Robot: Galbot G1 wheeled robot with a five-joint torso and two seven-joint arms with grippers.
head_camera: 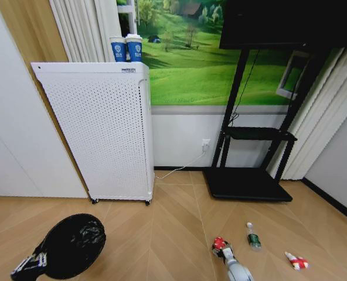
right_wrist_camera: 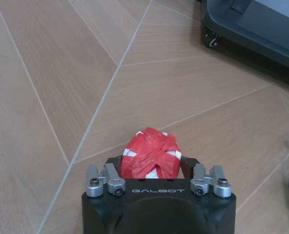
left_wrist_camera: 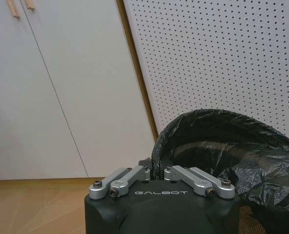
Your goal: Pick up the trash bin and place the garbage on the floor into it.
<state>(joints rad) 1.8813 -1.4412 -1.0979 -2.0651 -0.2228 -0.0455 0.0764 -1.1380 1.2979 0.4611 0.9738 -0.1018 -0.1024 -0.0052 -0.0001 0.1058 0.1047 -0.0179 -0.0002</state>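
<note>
1. The right tool [right_wrist_camera: 152,170], low over the wooden floor [head_camera: 162,234], is closing around a crumpled red-and-white wrapper [right_wrist_camera: 151,155].
2. The left tool [left_wrist_camera: 156,173] clamps the rim of the black bin [head_camera: 72,244].
3. Beside the right tool lie a small bottle [head_camera: 253,237] and another red-and-white piece [head_camera: 297,261].
4. Beyond stands a white perforated appliance [head_camera: 100,132].

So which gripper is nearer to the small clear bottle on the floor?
Right. The right gripper is just beside the bottle, its fingers around a red-and-white piece. The left gripper is far across the floor, at the trash bin.
</note>
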